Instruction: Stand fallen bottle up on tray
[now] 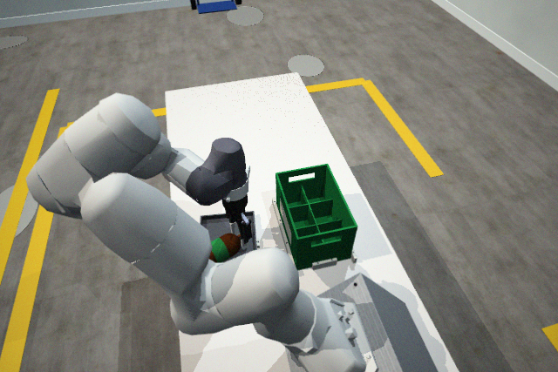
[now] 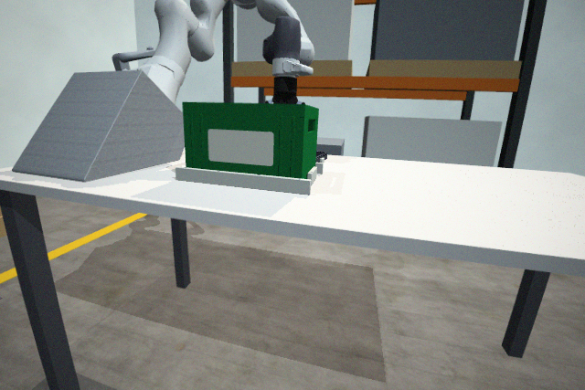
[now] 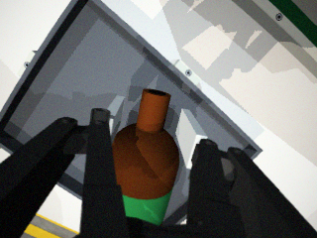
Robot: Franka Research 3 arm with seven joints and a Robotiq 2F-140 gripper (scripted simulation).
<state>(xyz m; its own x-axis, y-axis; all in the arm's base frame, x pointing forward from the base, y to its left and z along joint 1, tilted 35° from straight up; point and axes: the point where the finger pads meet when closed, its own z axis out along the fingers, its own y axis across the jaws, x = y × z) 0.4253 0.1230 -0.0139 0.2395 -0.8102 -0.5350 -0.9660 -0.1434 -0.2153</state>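
The brown bottle (image 1: pixel 230 244) (image 3: pixel 147 161) lies on its side in the tray (image 1: pixel 215 222) (image 2: pixel 322 155) (image 3: pixel 64 79), beneath the jaws, which stand partly open and hold nothing. It looks stiff and smooth; if glass, probably slippery and breakable. The neck (image 3: pixel 154 111) offers the slimmest grip, though a heavy base could swing.

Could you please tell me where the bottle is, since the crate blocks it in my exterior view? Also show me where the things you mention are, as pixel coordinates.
Observer: The brown, green-banded bottle (image 1: pixel 225 246) (image 3: pixel 146 164) is on its side on the tray (image 1: pixel 216 225) (image 2: pixel 322 155) (image 3: pixel 74 64).

Operator: Thank you; have the jaws closed on it?

Observer: No, they stand apart, with gaps on both sides of its neck (image 1: pixel 239 236) (image 3: pixel 153 113).

Operator: Is the tray touching the crate?

Observer: No, a strip of tabletop (image 1: pixel 267 228) shows between the tray and the green crate (image 1: pixel 322 248) (image 2: pixel 240 116) (image 3: pixel 299 15).
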